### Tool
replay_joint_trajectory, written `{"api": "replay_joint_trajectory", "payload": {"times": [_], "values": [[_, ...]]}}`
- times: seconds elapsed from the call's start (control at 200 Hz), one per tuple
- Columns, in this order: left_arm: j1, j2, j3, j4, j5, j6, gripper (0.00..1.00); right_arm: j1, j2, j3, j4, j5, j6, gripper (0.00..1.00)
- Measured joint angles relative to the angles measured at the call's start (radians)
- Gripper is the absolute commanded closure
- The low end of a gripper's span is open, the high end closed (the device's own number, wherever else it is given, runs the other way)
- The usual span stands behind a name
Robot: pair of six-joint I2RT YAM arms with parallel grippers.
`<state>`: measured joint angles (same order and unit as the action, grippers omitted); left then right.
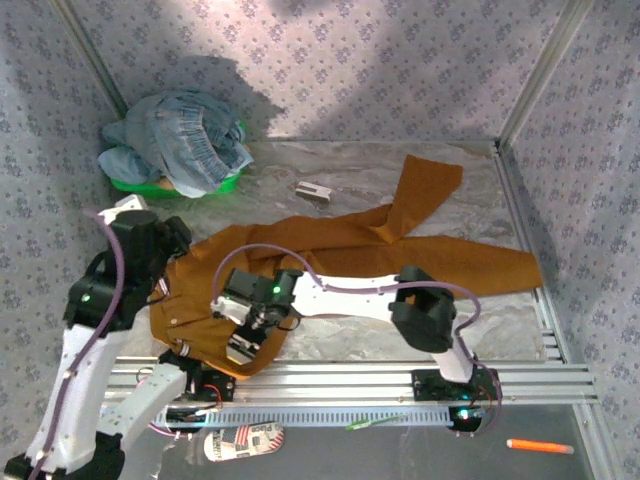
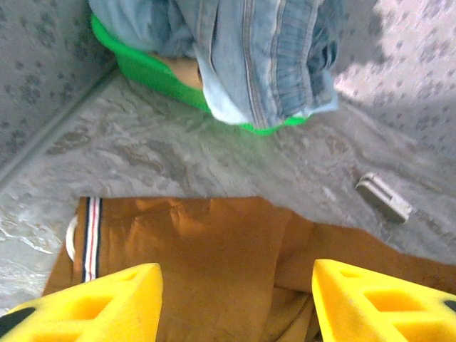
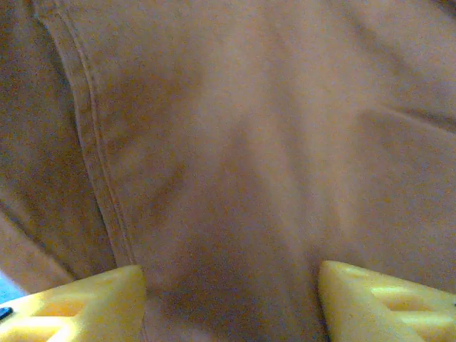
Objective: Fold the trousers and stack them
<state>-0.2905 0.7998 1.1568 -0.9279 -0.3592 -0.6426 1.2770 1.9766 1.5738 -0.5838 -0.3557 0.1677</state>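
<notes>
The trousers [image 1: 400,255] lie spread on the table [image 1: 420,335]. The waist is at the near left, one leg runs to the right edge, and the other is angled toward the far side. The left claw [image 2: 235,288] is released, jaws wide apart above the waist end near a striped band [image 2: 91,239], gripping nothing. The right claw [image 3: 228,288] is likewise released, hovering close over the cloth beside a seam [image 3: 100,171]. A green basin [image 1: 140,186] holding blue jeans [image 1: 185,140] sits at the far left corner. A small grey block [image 1: 314,191] lies just beyond the trousers.
</notes>
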Motion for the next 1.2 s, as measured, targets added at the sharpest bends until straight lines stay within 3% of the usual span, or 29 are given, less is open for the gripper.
{"api": "replay_joint_trajectory", "payload": {"times": [0.155, 0.27, 0.41, 0.67, 0.834, 0.974, 1.199], "values": [[0.020, 0.125, -0.180, 0.098, 0.102, -0.068, 0.42, -0.112, -0.184, -0.156, 0.031, 0.087, 0.054, 0.33], [0.022, 0.263, -0.318, 0.187, 0.175, -0.159, 0.44, -0.282, -0.365, -0.307, 0.063, 0.170, 0.121, 0.32], [0.025, 0.321, -0.470, 0.267, 0.221, -0.286, 0.42, -0.485, -0.550, -0.468, 0.077, 0.234, 0.171, 0.32], [0.095, 0.454, -0.571, 0.449, 0.266, -0.423, 0.44, -0.687, -0.684, -0.614, 0.070, 0.237, 0.203, 0.31], [0.207, 0.580, -0.525, 0.525, 0.337, -0.415, 0.45, -0.834, -0.706, -0.652, 0.068, 0.229, 0.243, 0.30], [0.299, 0.724, -0.391, 0.567, 0.371, -0.378, 0.47, -0.950, -0.714, -0.677, 0.068, 0.216, 0.284, 0.30], [0.341, 0.966, -0.114, 0.550, 0.345, -0.261, 0.50, -1.072, -0.714, -0.693, 0.069, 0.197, 0.324, 0.29]]}}
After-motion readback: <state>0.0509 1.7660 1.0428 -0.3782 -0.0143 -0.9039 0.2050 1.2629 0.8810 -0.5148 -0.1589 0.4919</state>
